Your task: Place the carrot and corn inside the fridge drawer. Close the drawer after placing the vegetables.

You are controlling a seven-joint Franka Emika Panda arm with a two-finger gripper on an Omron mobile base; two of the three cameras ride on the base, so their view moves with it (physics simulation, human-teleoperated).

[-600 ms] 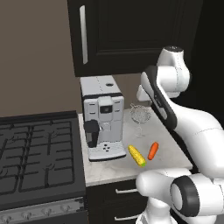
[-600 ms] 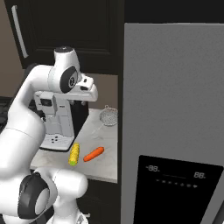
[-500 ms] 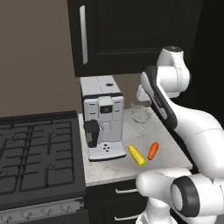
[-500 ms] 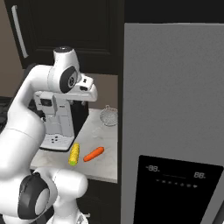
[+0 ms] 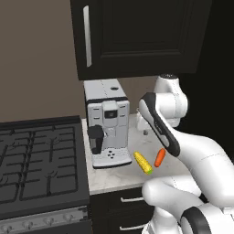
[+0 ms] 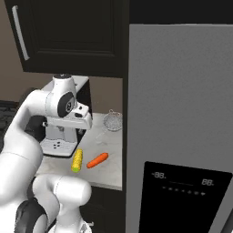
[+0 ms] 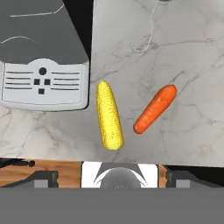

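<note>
Hand view looks straight down on the counter (image 7: 192,127), and I take the coffee machine (image 7: 43,78) as my landmark. One corn (image 7: 109,116) lies just beside the machine's tray, on the side away from the stove. One carrot (image 7: 154,109) lies a little farther from the machine, near the corn but not touching it, and tilted against it.

The jaws stand wide and hold nothing. The hand hangs above both vegetables.

I think several things can go wrong from here. The corn is close to the machine, so a finger coming down on that side may hit the tray. Both vegetables are long and rounded, so a grip off centre can make them roll on the marble. Coming down between them, I may push the carrot away.

The fridge (image 6: 182,136), on the far side of the carrot from the machine, has its door closed, so I cannot see the drawer yet.

Count: one corn, one carrot, one machine, one fridge, and one wire strainer (image 6: 112,121) behind the carrot.
</note>
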